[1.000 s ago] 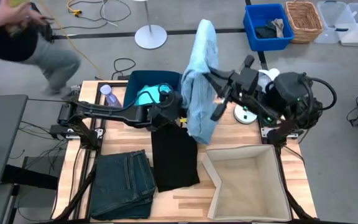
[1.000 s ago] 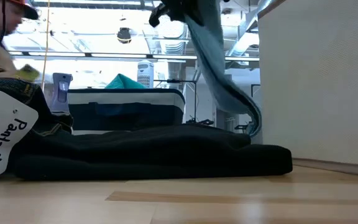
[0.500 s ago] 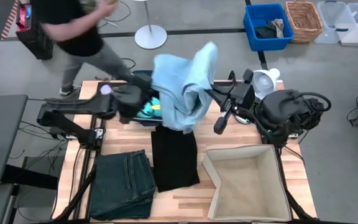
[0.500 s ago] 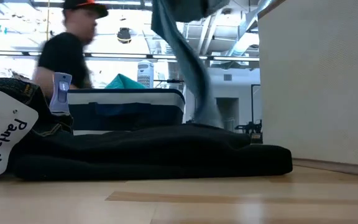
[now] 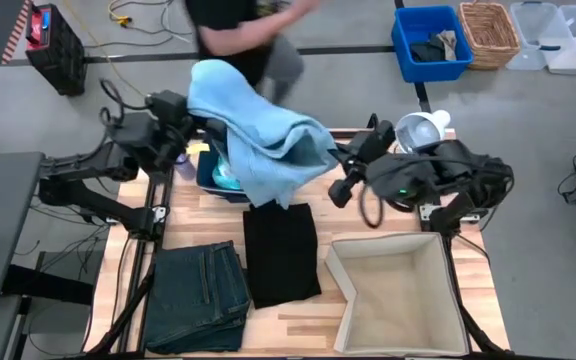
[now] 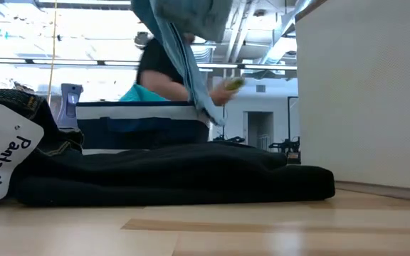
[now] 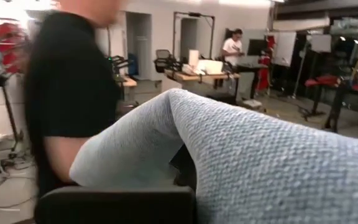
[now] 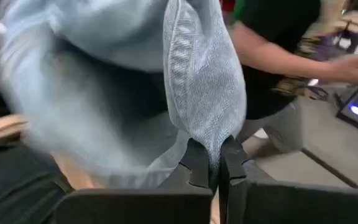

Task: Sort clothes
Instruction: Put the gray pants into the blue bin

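Observation:
The light blue denim piece hangs in the air between my two grippers, over the dark blue bin that holds the teal-green top. My left gripper is high at the bin's far left, under the denim. My right gripper is shut on the denim's right end. In the low view the denim hangs down before the bin. The black shirt lies flat mid-table. The dark green-grey jeans lie folded at the near left. My left gripper holds the denim's left part, which lies over it and hides the fingers and the place of contact. The cloth is lifted clear of the table. My right gripper pinches a fold of the denim between its two fingers, level, from the table's right. The cloth rises away from the fingers, clear of the table.
The beige fabric box stands open at the near right. A person in a black shirt moves just beyond the far edge. A spray bottle stands left of the bin. A white lamp stands at the far right.
My left gripper has risen from the black shirt's far end toward the far left, taking the denim along. My right gripper has come down. The denim, which hung long from the right gripper, is now spread over the bin. The person walked rightward behind the table.

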Motion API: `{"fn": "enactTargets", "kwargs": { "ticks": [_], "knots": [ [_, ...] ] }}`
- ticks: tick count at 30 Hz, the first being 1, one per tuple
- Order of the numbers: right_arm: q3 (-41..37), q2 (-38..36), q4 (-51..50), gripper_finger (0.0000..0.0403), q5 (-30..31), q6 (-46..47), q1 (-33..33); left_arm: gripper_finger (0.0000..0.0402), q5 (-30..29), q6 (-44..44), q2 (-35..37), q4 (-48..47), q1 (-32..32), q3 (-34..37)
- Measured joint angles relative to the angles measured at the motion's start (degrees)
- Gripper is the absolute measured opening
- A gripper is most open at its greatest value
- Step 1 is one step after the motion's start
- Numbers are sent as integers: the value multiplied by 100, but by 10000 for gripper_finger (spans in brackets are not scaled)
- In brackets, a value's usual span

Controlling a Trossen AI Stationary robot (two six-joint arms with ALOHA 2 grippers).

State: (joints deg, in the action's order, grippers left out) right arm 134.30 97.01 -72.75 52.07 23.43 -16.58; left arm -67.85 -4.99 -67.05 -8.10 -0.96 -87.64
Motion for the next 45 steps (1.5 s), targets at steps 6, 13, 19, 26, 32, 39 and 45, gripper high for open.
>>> {"fn": "enactTargets", "kwargs": {
  "ticks": [6,13,19,26,32,39,45],
  "knots": [
    [-1,460,-226,5,-560,358,414,1,-86,-181,157,14,247,0],
    [-2,1016,-244,89,-957,632,689,1,-151,-324,271,-7,506,2],
    [-4,933,-91,197,-901,507,594,1,-473,-706,335,-41,627,4],
    [0,579,354,243,-49,-39,399,0,-572,-751,538,-291,912,4],
    [0,531,1205,228,279,-642,388,0,-305,-200,633,-914,1163,4],
    [-298,538,2869,180,148,-1839,398,0,-143,489,602,-1927,1301,4],
    [-637,540,3499,142,-735,-1955,635,0,-134,1015,606,-2739,1315,4]
  ]
}}
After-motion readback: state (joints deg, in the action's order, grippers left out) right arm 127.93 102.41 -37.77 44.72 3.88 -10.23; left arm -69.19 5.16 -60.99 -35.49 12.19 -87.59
